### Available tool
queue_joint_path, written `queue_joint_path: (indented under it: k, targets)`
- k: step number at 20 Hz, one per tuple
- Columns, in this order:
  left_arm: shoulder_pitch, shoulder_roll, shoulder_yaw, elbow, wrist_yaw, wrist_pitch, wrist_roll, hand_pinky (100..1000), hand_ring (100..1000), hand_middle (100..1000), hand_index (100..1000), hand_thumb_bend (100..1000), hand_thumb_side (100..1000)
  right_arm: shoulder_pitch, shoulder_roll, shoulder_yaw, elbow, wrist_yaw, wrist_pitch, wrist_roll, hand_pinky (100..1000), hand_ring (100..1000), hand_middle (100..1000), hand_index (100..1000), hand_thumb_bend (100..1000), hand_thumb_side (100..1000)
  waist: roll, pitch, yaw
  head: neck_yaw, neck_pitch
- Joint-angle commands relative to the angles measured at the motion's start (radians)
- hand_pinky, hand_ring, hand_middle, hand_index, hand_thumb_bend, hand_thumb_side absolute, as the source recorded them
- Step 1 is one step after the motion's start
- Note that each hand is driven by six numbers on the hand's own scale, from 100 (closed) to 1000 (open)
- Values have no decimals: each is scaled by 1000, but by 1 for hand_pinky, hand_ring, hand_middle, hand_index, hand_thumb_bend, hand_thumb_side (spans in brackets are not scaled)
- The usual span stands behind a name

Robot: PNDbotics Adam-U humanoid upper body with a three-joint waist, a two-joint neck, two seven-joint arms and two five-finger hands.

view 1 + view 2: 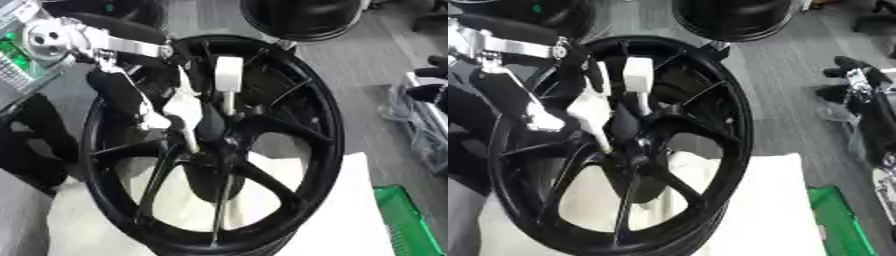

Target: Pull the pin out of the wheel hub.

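A black spoked wheel [302, 125] lies tilted on a white cloth [350, 220]. The pin [229, 75] has a white block-shaped head and a thin pale shaft. It stands upright just above the hub [217, 142]. Its lower end is lost against the dark hub, so I cannot tell whether it is still seated. My left hand [179, 107] reaches in from the upper left over the rim, its fingers around the white head of a second, leaning pin. My right hand [857, 82] shows at the right edge, away from the wheel, with its fingers unclear.
Another black wheel [302, 17] lies at the back on the grey floor. A green crate [411, 220] sits at the lower right beside the cloth. A plastic-wrapped object lies at the right edge, and a green-and-white object [13, 60] is at the far left.
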Motion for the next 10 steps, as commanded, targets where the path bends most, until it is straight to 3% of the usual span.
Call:
queue_joint_path:
  k: [1, 10]
  targets:
    - [-13, 14, 11, 0, -9, 3, -11, 724, 792, 826, 809, 324, 315, -13, -21, -3, -9, 4, -3, 3, 766, 653, 737, 855, 100, 779, -6, -12, -1, -3, -12]
    - [-11, 8, 9, 21, -28, -8, -18, 753, 818, 848, 812, 326, 318, -15, -20, -1, -10, 5, -3, 5, 765, 653, 737, 855, 100, 779, -6, -11, -3, -4, -14]
